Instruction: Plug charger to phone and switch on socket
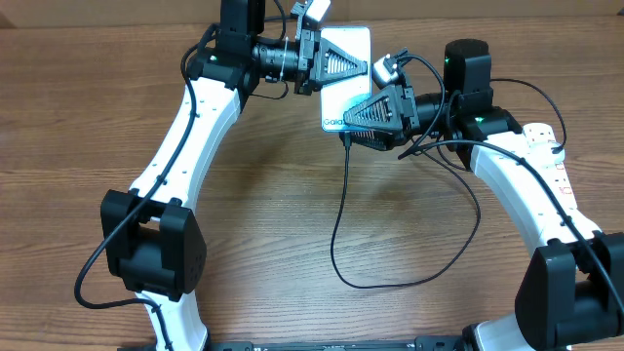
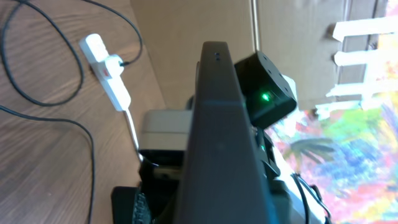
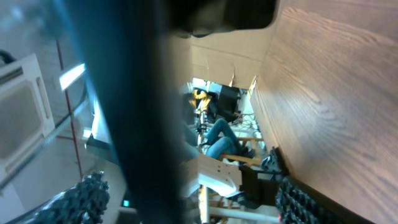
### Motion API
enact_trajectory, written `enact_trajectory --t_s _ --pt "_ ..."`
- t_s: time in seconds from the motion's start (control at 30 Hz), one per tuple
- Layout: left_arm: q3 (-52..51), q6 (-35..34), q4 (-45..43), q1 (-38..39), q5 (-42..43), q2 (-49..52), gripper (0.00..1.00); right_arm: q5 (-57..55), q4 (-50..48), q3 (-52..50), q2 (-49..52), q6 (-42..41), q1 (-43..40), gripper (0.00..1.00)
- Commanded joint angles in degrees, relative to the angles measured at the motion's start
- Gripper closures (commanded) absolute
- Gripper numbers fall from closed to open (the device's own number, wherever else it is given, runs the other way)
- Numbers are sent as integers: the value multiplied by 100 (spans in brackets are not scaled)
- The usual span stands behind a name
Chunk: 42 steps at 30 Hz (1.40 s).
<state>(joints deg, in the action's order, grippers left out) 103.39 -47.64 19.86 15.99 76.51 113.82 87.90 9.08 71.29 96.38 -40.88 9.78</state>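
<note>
The phone [image 1: 336, 102] was seen face up from overhead, clamped in the closed left hand [image 1: 356, 66]; only its dark edge was shown in the left wrist view. The charger [image 1: 333, 234] was looped over the wooden desk [image 1: 273, 195] from the phone's near end, just beside the right hand [image 1: 349, 119], its fingers [image 3: 84, 202] spread apart. The socket [image 2: 118, 93] was laid well apart, by a cardboard wall [image 2: 186, 25].

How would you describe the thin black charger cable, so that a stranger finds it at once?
Look at the brown wooden table between the two white arms. From the light blue phone a thin black charger cable drops into one wide loop. Only this black cable lies flat on the wood; the others hang from the arms.
</note>
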Motion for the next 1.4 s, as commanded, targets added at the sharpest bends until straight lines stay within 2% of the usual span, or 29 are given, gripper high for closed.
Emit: enact_trajectory --t_s 0.0,0.07,0.23,0.33,0.57,0.67,0.8,1.0,1.17,1.2,1.3,1.33,1.37 --pt "26 125 127 -63 -308 -68 96 197 7 79 -48 317 -24 5" --pt "26 66 361 -79 -426 -68 96 157 116 79 -48 485 -50 0" --pt "26 96 835 -177 -461 -68 96 -452 763 76 -48 1016 -306 0" --pt "26 96 817 -234 -291 -68 96 -916 1386 76 -48 1515 -560 0" --pt "26 210 824 -262 -236 -68 96 -2323 3495 76 -48 3042 -992 0" --pt "26 291 826 -262 -212 -68 96 -2730 3976 76 -48 3392 -990 0" --pt "26 291 824 -256 -151 -68 96 -2715 4098 76 -48 3388 -990 0" --pt "26 293 820 -258 28 -68 96 -2035 4072 76 -48 3392 -990 0" --pt "26 313 820 -258 149 -68 96 -2031 4022 76 -48 3392 -990 0" --pt "26 313 820 -258 149 -68 96 -2028 4026 76 -48 3390 -990 7" --pt "26 310 820 -258 144 -68 96 -2028 4124 76 -48 3392 -990 40" --pt "26 310 820 -258 146 -68 96 -2028 4153 76 -50 3394 -990 52" --pt "26 310 820 -258 149 -68 96 -2028 4190 76 -50 3394 -990 68"
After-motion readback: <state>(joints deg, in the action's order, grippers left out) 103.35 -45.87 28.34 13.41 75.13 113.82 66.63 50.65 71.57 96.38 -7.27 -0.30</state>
